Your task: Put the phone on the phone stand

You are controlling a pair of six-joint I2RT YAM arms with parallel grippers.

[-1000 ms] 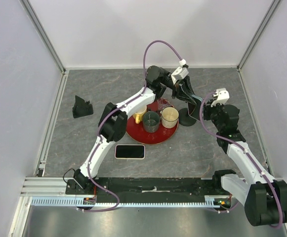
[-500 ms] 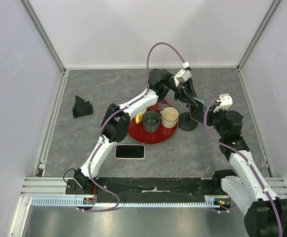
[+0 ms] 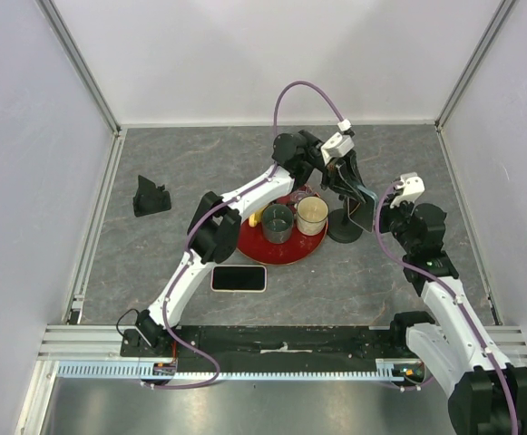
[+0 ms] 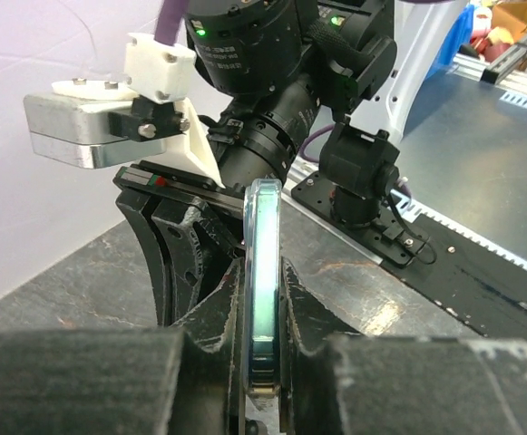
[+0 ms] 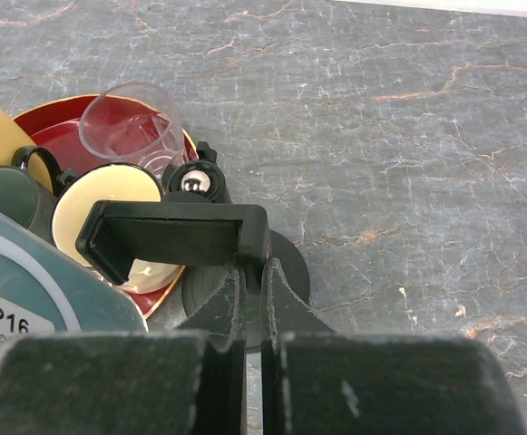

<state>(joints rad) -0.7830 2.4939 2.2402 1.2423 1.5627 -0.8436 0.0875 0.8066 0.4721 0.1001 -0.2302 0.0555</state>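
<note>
My left gripper (image 3: 354, 186) is shut on a teal-edged phone (image 3: 366, 194) and holds it on edge just above the black phone stand (image 3: 345, 229). In the left wrist view the phone (image 4: 265, 227) stands upright between the fingers (image 4: 213, 317). My right gripper (image 3: 378, 215) is shut on the right end of the stand's cradle (image 5: 168, 237). Its round base (image 5: 286, 272) sits on the table. The phone's back (image 5: 27, 299) shows at the lower left of the right wrist view, close to the cradle and apart from it.
A red tray (image 3: 245, 237) with several cups (image 3: 311, 216) sits just left of the stand. A second phone (image 3: 239, 278) lies flat on the table near the front. Another black stand (image 3: 151, 197) is at the left. Walls enclose the table.
My left gripper has carried the phone right and nearer. My right arm has shifted slightly nearer while holding the stand.
</note>
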